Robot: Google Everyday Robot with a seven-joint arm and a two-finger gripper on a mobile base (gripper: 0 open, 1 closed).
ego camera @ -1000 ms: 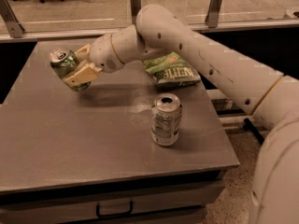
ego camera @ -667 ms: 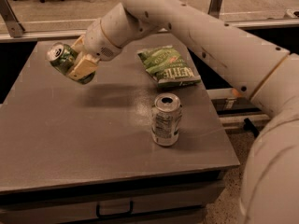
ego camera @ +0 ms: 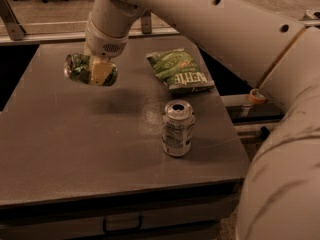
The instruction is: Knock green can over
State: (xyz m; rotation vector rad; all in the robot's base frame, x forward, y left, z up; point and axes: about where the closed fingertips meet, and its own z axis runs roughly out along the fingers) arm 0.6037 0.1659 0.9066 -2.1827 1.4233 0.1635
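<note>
Toward the upper left of the frame, the claw (ego camera: 93, 72) hangs from the wrist of the big pale arm (ego camera: 225, 24) and is pinched onto the green can (ego camera: 75, 68). One cream-coloured finger (ego camera: 103, 72) is pressed across the can's right part. The can is not upright: its long axis runs roughly left to right, nearly level, with one end facing the left edge of the frame. It sticks out of the claw toward the left, so the thing to be knocked over sits inside the grip itself, not off to any side of it. A soft shadow falls on the grey counter (ego camera: 75, 149) below and to the right, which suggests the can is held clear of the surface, though contact cannot be ruled out. The coming move therefore seems to turn on the drop from can to counter: if released with its axis level, it should come to rest on its side. Well apart, at lower centre, a silver-white can (ego camera: 177, 128) stands upright, and a flat green chip bag (ego camera: 181, 70) lies above it.
</note>
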